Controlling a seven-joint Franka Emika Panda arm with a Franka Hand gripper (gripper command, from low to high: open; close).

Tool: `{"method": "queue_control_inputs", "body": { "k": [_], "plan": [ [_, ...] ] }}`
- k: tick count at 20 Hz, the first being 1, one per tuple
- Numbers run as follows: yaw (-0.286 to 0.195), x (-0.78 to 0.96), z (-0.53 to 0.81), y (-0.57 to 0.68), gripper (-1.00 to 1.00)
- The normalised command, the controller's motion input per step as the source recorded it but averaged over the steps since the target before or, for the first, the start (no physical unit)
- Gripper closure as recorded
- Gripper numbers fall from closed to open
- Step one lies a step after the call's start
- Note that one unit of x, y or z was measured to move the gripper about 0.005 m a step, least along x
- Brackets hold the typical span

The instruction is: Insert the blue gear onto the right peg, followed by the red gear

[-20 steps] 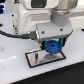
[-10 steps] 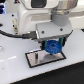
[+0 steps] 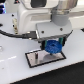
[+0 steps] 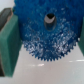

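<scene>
The blue gear [image 3: 53, 47] hangs just above the grey black-rimmed plate [image 3: 36, 58], near the plate's end on the exterior view's right. My gripper [image 3: 53, 45] is shut on the blue gear. In the wrist view the blue gear [image 4: 47, 32] fills the picture, toothed rim and central hub hole showing, held between green finger pads [image 4: 10, 47]. The right peg is hidden under the gear and hand. The red gear is out of view.
The plate lies on a white tabletop [image 3: 20, 70]. The arm's white body [image 3: 35, 17] and a black cable [image 3: 12, 34] fill the space behind the plate. A dark panel stands at the back on the exterior view's left.
The gripper with the blue gear has barely moved; otherwise little has changed.
</scene>
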Motion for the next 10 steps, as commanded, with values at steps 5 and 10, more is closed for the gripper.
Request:
{"method": "queue_control_inputs", "body": {
  "k": [5, 10],
  "plan": [
    [0.0, 0.11, 0.17, -0.06, 1.0],
    [0.0, 0.24, -0.08, -0.09, 1.0]
  ]
}}
